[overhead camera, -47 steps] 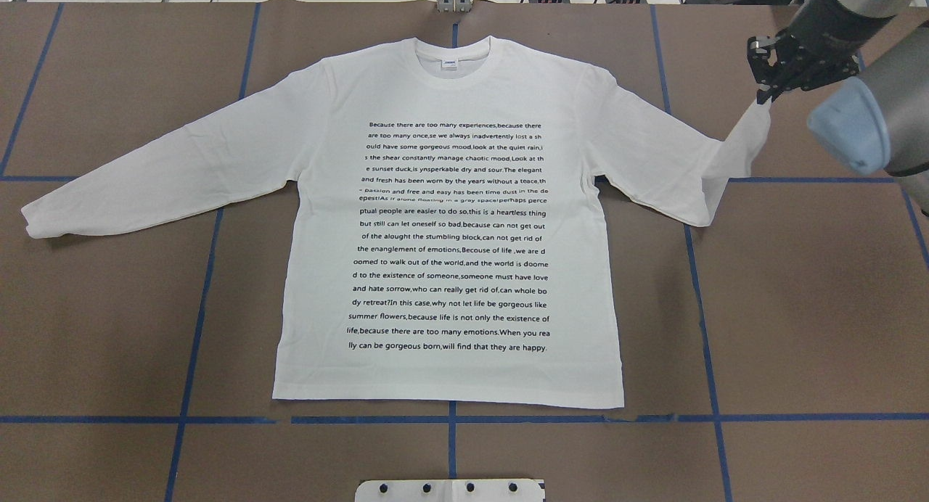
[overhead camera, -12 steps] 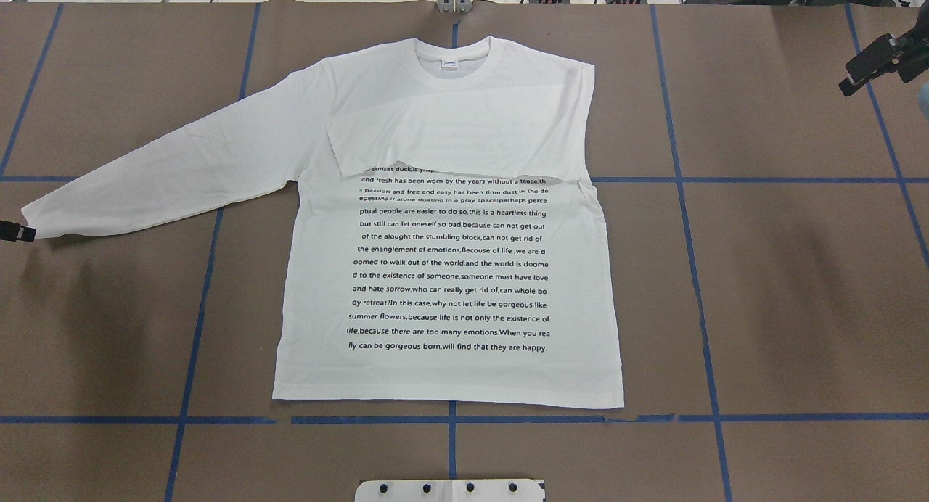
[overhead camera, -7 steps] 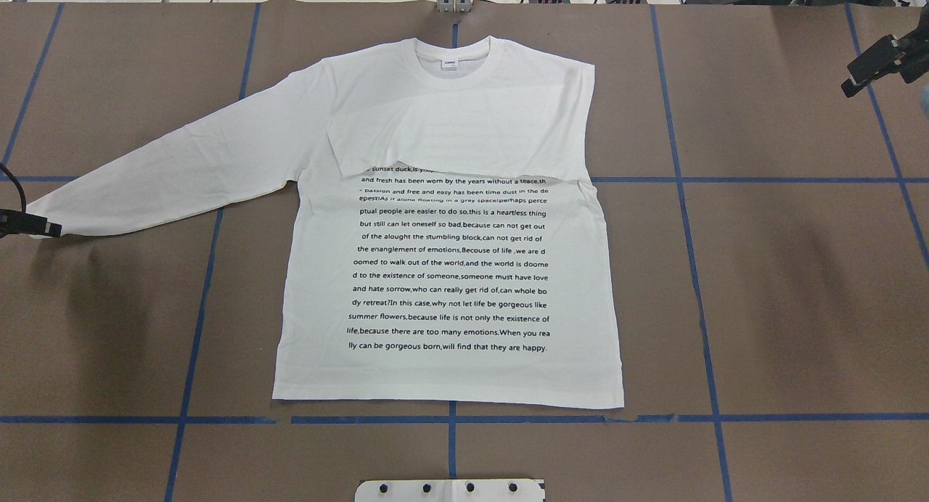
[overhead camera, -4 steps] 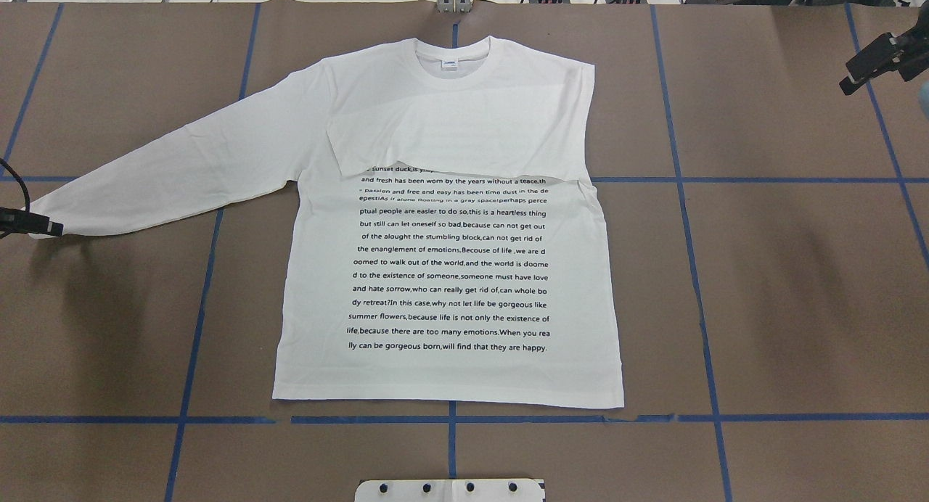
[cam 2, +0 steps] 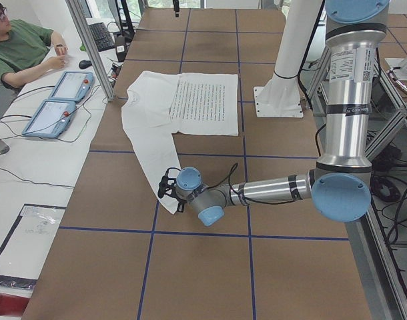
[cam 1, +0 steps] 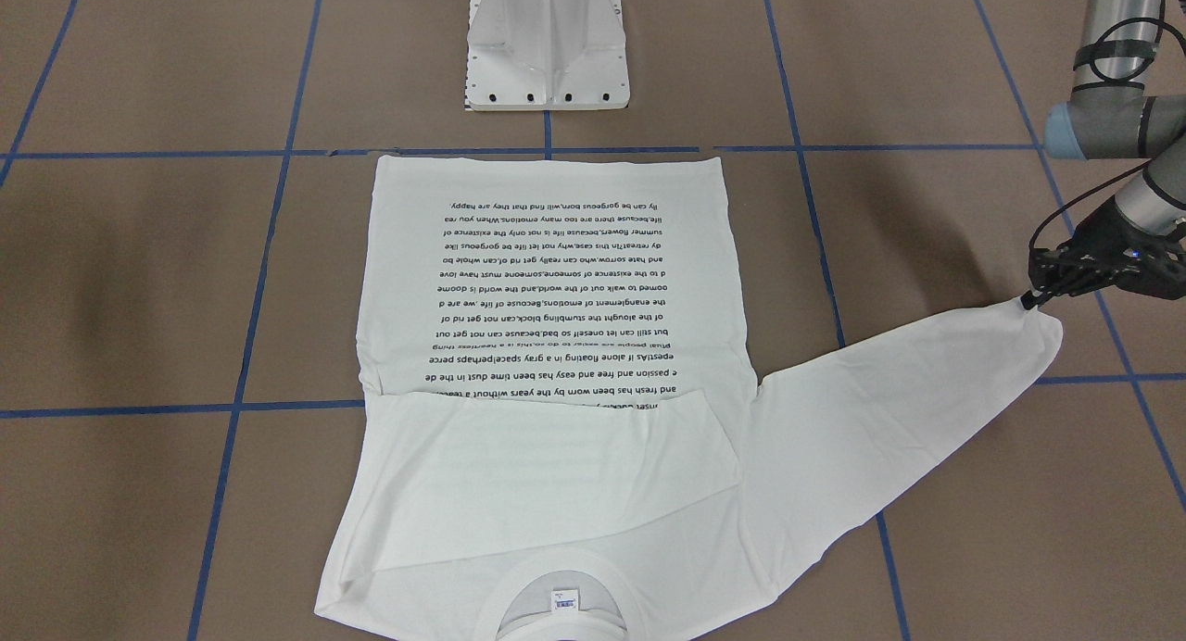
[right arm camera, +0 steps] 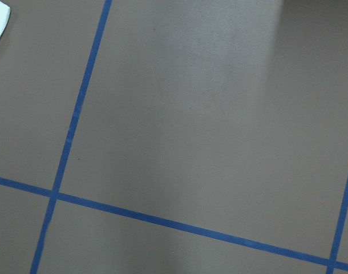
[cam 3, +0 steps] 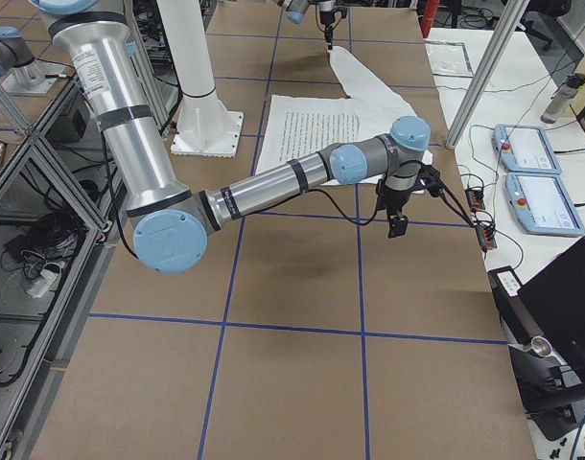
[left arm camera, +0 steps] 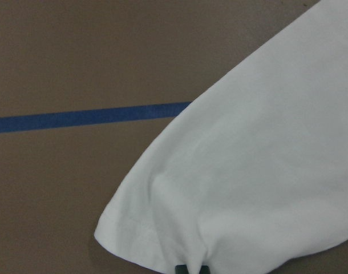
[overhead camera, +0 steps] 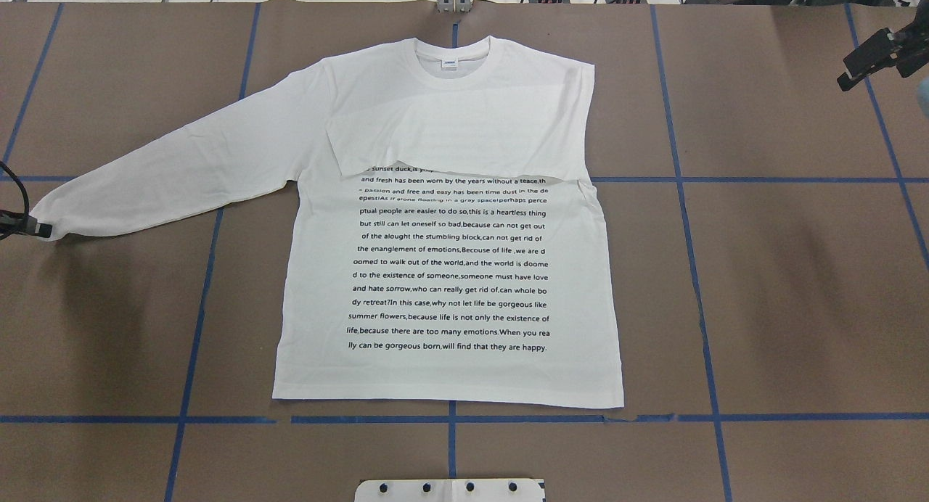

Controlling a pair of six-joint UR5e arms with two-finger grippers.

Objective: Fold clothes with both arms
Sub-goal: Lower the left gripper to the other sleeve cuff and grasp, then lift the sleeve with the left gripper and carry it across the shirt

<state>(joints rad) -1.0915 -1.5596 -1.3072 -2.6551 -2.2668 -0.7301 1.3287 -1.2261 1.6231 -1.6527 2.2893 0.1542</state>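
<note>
Nearest me is the white pedestal [overhead camera: 450, 490] plate at the table [overhead camera: 784, 284] edge. Just past it the shirt [overhead camera: 312, 306] lies flat, print side up, hem toward me and parallel to a blue tape [overhead camera: 196, 321] line.

The print [overhead camera: 450, 270] is a block of small black lines. From the hem up I can read "lly can be gorgeous born,will find that they are happy.", then "life,because there are too many emotions.When you rea", and higher "ptual people are easier to do so,this is a heartless thing". The top lines are covered: the right sleeve [overhead camera: 464, 136] is folded across the chest, its end near the left armpit. Beyond that sits the ribbed collar [overhead camera: 479, 68] with a small white label [overhead camera: 450, 64] carrying a blue mark too small to read.

The left sleeve [overhead camera: 181, 168] runs out flat toward the table's left side. My left gripper [overhead camera: 40, 230] is low at the cuff [left arm camera: 140, 240]; the wrist view shows the fabric gathered into a pinch at the tips, so the fingers are closed on it.

My right gripper [overhead camera: 849, 77] hangs well apart from the shirt over bare table at the far right. Its fingers stand wide open; its wrist view shows only brown surface, tape and a sliver of white.

The table is covered in brown paper gridded with blue tape. Past its far edge are cables, a white bench with 2 pendants [cam 2: 73, 85], and a seated person [cam 2: 23, 47] in green.
</note>
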